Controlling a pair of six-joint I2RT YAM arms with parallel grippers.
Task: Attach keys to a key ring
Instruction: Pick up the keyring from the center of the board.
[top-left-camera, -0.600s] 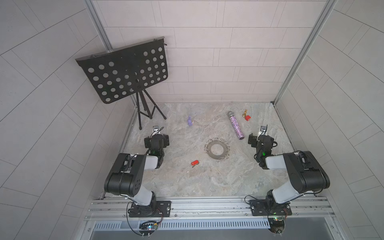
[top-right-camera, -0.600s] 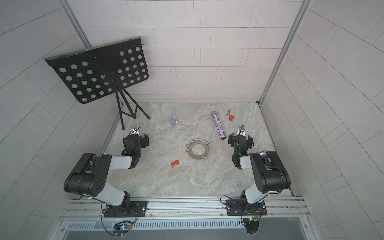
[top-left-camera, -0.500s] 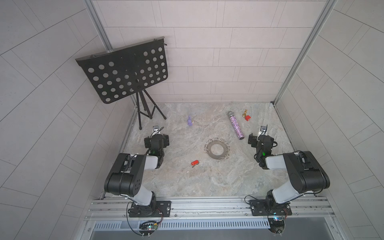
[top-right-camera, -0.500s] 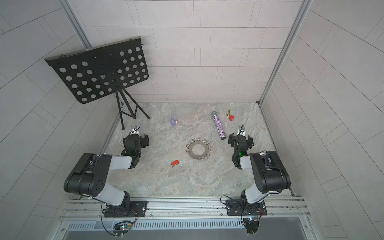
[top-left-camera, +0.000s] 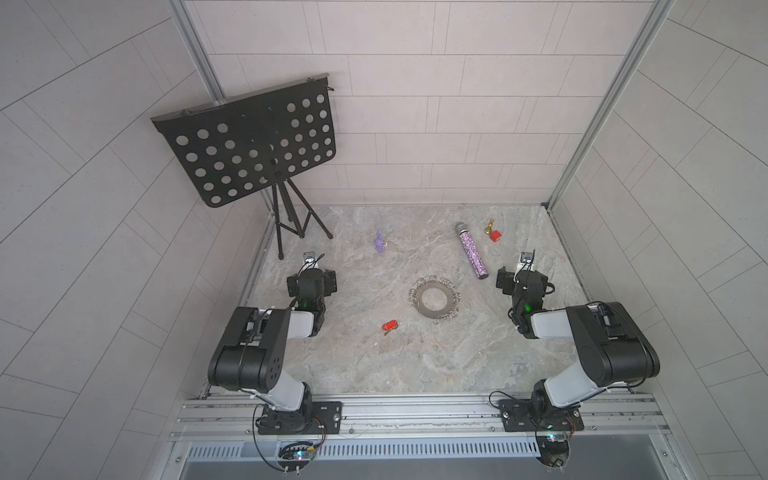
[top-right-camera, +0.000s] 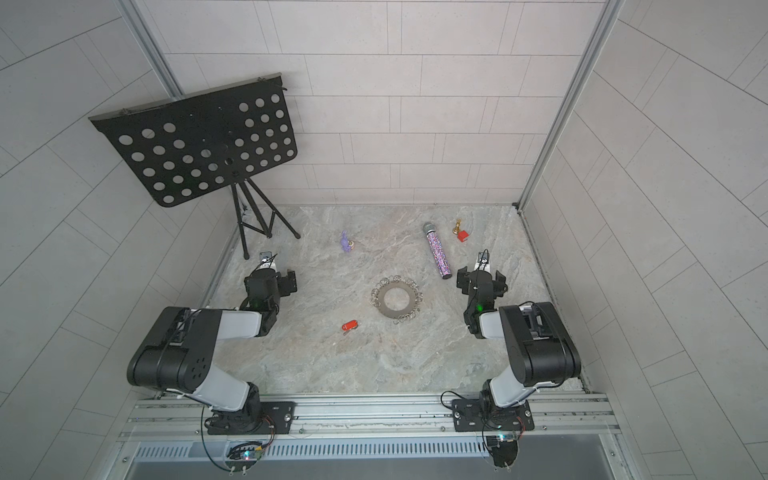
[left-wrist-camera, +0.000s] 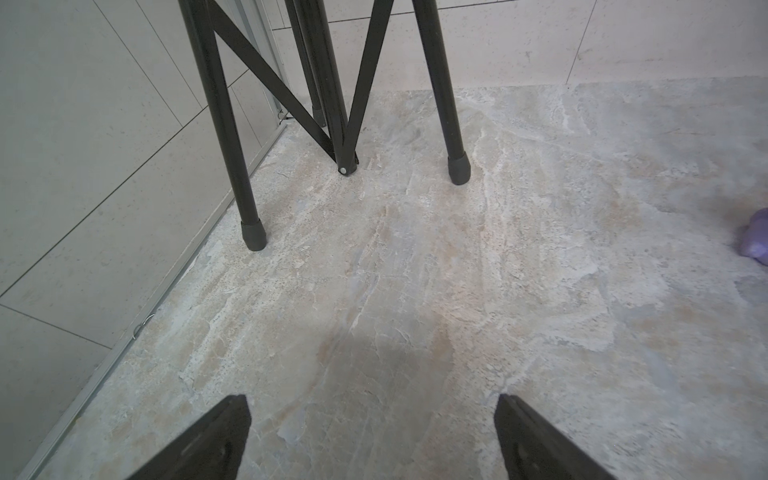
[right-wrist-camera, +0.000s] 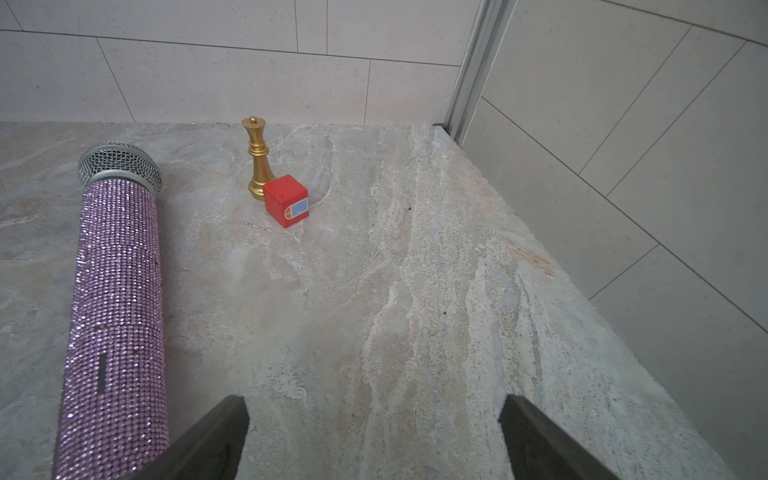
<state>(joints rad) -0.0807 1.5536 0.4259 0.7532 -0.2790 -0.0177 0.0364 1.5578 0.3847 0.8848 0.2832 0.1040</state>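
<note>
A: Whereabouts of the key ring (top-left-camera: 434, 300)?

B: Flat on the marbled table (top-left-camera: 374, 365), about the middle, with small wire loops fringing the rim.

A: And the key (top-left-camera: 389, 326)?

B: Near-left of the ring, close but apart from it. Lying on the table with the red tag plain to see, touched by nothing.

A: State of the left gripper (left-wrist-camera: 372, 415)?

B: Spread wide, nothing between the fingers. Low over bare table at the left side, facing the feet of the black music stand (left-wrist-camera: 332, 104) in the far-left corner.

A: Right gripper (right-wrist-camera: 374, 415)?

B: Likewise wide apart and empty, over at the right side, just beside the near end of the sparkly purple microphone (right-wrist-camera: 116, 291) lying on the table.

A: Anything past that?

B: Toward the far-right corner, a red cube (right-wrist-camera: 286, 205) just beside an upright gold chess piece (right-wrist-camera: 257, 162). Far and left of centre, a small purple figure (top-left-camera: 380, 243), too small to make out further.
</note>
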